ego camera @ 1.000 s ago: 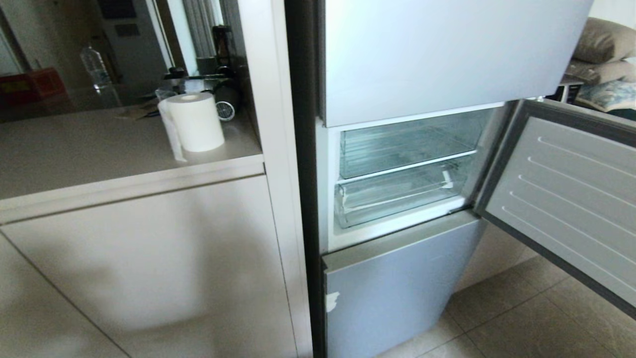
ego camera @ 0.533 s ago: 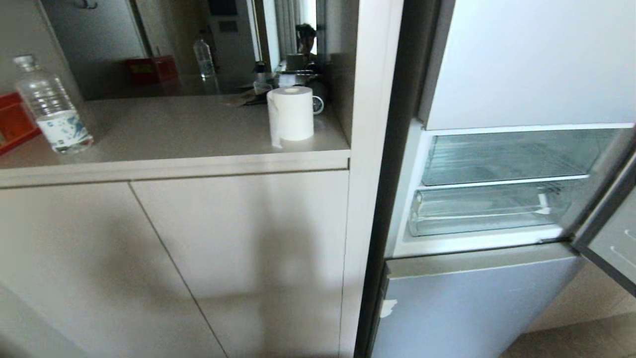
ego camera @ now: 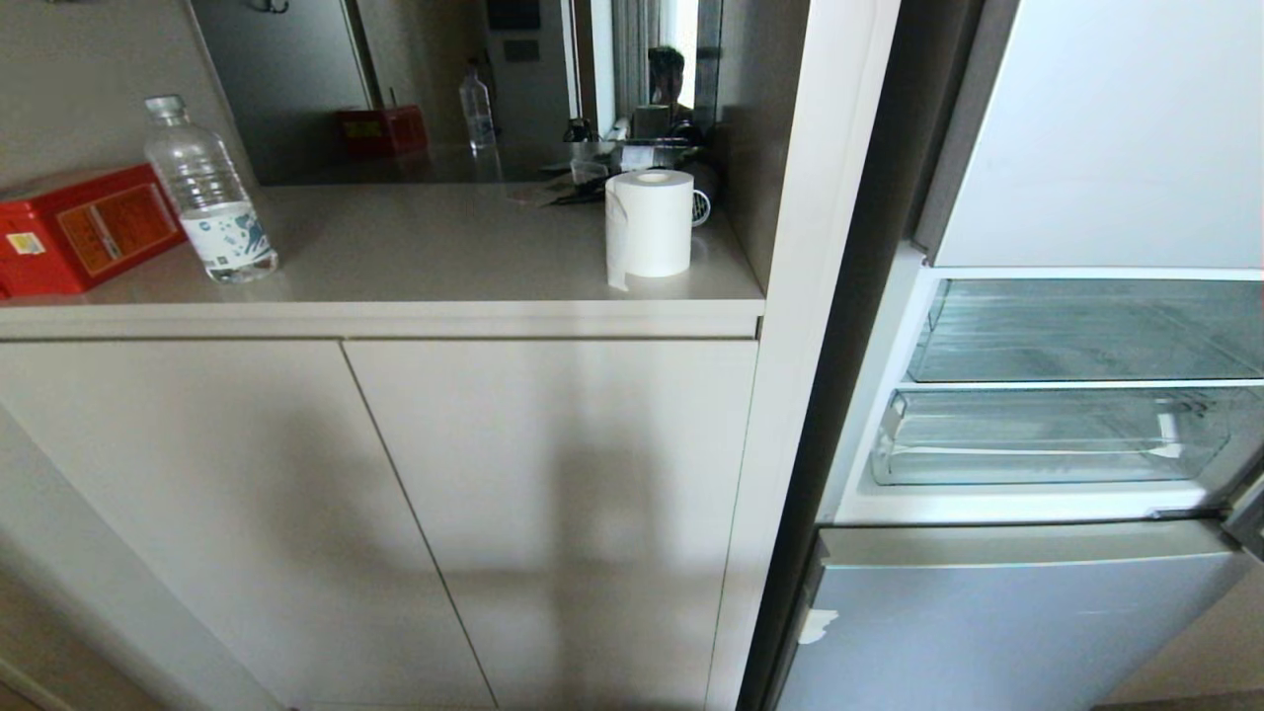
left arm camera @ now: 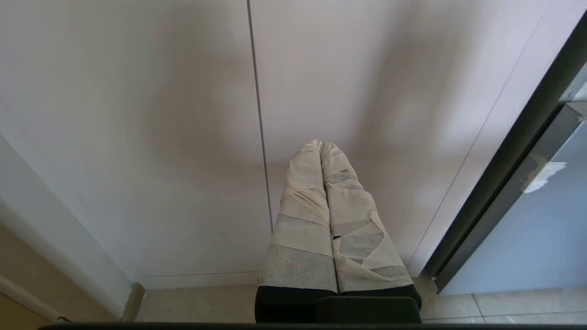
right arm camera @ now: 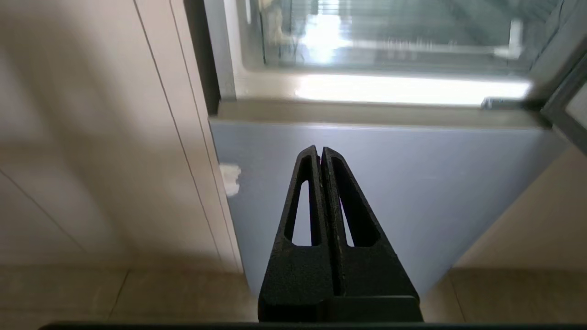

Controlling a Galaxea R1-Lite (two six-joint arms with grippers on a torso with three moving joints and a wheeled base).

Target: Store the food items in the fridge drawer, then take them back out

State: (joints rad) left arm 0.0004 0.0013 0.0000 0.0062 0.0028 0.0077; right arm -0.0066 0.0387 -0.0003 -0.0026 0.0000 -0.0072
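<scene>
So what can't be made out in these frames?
- Food items: in no view.
- Fridge drawer: head view's right edge cuts off its far end; blurred and glare-washed in the right wrist view.
- Red box: left edge cuts it off, label too small to read.
- Clutter behind the paper roll: dark, indistinct.
- Both grippers: outside the head view.

Light is moderate and soft, daylight in tone. A broad, soft-edged shadow falls across the beige cabinet doors (ego camera: 444, 494) below the beige desk (ego camera: 444, 257); the same shadow shows in the left wrist view. In the right wrist view a strong glare burns out the white sill (right arm camera: 390, 89) under the clear plastic fridge drawer (right arm camera: 390, 41), and the drawer itself is blurred. The head view is fairly sharp, with vertical lines leaning outward towards its edges.
</scene>
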